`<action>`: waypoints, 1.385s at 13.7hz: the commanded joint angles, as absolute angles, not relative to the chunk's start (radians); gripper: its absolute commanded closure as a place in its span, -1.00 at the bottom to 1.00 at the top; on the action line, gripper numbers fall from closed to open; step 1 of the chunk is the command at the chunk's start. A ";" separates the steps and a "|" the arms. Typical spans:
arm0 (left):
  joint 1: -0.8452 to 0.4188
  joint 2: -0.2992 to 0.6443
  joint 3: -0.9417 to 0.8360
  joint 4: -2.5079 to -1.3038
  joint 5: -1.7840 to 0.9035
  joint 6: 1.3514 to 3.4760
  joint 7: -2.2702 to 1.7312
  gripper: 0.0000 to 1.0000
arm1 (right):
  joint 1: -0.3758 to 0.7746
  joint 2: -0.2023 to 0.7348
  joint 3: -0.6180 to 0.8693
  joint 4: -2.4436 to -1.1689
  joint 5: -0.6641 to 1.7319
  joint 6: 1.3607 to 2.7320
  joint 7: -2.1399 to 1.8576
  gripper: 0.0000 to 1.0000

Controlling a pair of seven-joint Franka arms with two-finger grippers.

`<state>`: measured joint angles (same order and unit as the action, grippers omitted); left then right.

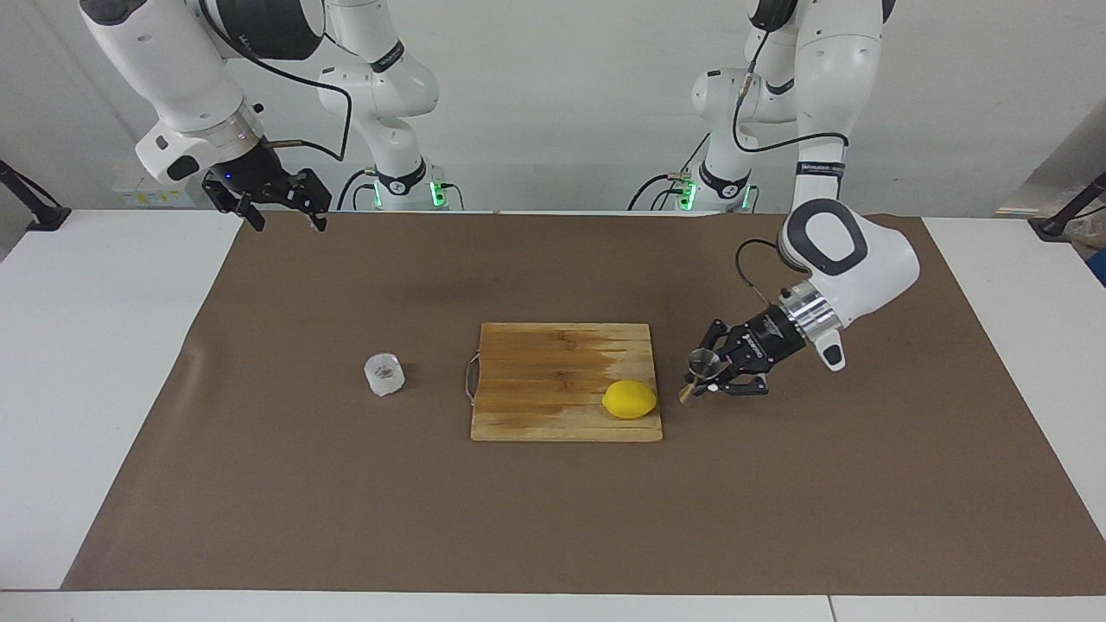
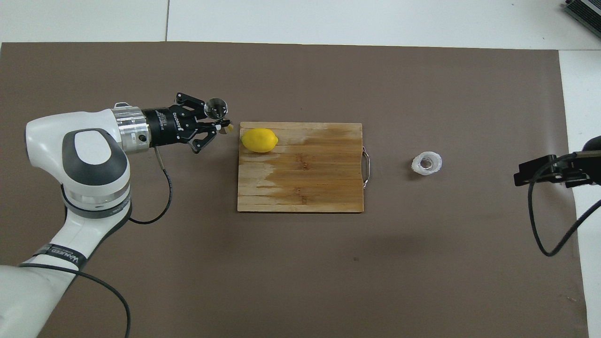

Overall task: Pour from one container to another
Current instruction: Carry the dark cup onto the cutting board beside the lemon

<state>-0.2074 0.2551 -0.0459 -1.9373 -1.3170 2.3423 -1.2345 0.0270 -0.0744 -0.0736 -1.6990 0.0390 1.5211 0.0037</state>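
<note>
- Jigger point(image 1: 700, 370): a small shiny steel hourglass, tilting slantwise in the air, its round mouth point(image 2: 217, 107) showing from above.
- The left gripper point(image 1: 710, 383) is pinching it at the waist, fingers closed on it, over the mat point(image 1: 553, 510) just beside the board point(image 1: 553, 380).
- The left arm is reaching in low, its wrist lying almost level and pointing toward the lemon point(image 1: 630, 399), which is sitting on the board's corner near the gripper.
- The tumbler point(image 1: 384, 374), short, clear and whitish with faceted walls, is standing on the mat well apart from the left gripper, with the board between them.
- The right gripper point(image 1: 281, 210) is waiting raised over the mat's edge, fingers spread wide, holding nothing.
</note>
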 commanded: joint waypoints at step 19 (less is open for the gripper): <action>-0.580 0.327 -0.031 -1.985 -1.989 2.789 -1.088 1.00 | 0.015 -0.078 -0.066 -1.701 0.035 1.526 0.021 -1.00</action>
